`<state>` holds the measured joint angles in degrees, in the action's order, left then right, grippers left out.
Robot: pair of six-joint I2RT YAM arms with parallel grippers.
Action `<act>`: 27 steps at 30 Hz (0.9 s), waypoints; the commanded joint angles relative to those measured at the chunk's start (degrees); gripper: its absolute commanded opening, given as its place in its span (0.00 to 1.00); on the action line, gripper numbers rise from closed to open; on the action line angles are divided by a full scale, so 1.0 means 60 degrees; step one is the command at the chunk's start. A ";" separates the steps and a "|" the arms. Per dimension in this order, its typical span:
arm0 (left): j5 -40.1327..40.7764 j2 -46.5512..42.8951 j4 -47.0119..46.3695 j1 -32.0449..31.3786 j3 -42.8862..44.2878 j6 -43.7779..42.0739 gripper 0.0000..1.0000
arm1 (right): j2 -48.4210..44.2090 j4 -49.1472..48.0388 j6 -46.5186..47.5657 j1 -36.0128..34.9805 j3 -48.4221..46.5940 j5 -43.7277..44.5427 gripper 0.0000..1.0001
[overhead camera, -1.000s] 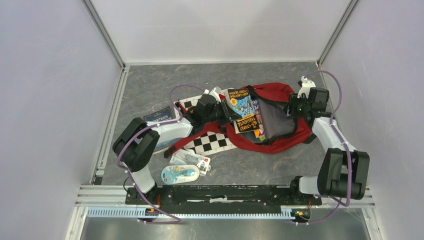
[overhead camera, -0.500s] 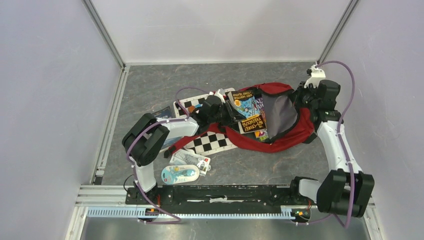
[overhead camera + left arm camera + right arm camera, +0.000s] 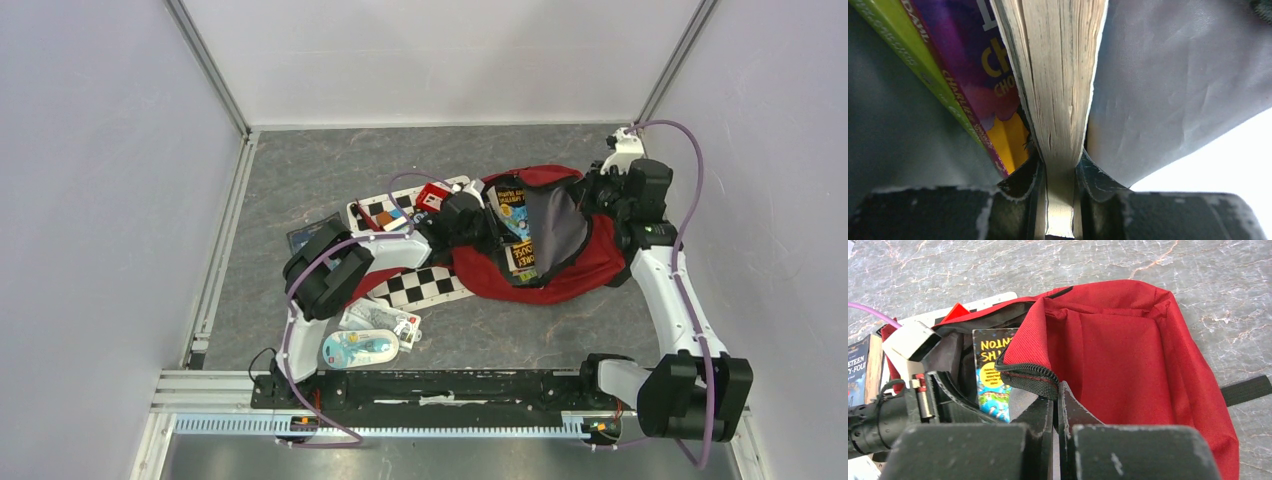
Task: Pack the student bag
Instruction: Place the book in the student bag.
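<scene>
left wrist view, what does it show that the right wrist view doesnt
Only left wrist: the cream page edge of the thick paperback book clamped in the left gripper, a purple and green book cover beside it, and grey fabric lining close up.
Only right wrist: the outside of the large red fabric backpack, its black zipper rim pinched by the right gripper, and the grey marbled table.
Both: the backpack, and the paperback sitting in its opening.

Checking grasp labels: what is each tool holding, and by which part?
Left tool clamps a paperback book by its page edge. Right tool is shut on the student bag, pinching the zippered rim of its opening.
</scene>
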<state>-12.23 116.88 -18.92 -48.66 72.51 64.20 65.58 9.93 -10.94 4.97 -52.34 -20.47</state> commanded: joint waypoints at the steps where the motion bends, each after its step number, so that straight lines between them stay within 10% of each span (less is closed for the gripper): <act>1: 0.0759 0.0338 0.0248 -0.0508 0.0504 -0.0103 0.02 | 0.0030 -0.0502 -0.0178 -0.0204 -0.0579 0.0403 0.00; 9: 0.0812 0.1356 0.1377 -0.0605 0.2059 -0.0787 0.12 | 0.0189 -0.0542 -0.0166 -0.0426 -0.0437 0.0680 0.00; 17: 0.1929 0.0372 0.2111 -0.0576 0.1386 -0.2233 0.68 | 0.0271 -0.0343 0.0021 -0.0433 -0.0159 0.1729 0.00; 27: 0.3415 -0.1871 0.3074 -0.0565 0.0407 -0.4834 1.00 | 0.1389 0.0541 0.0019 -0.0419 0.0202 0.3353 0.13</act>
<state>1.30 113.78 -4.05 -52.21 77.89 45.74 71.26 11.49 -11.46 2.55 -52.53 -4.47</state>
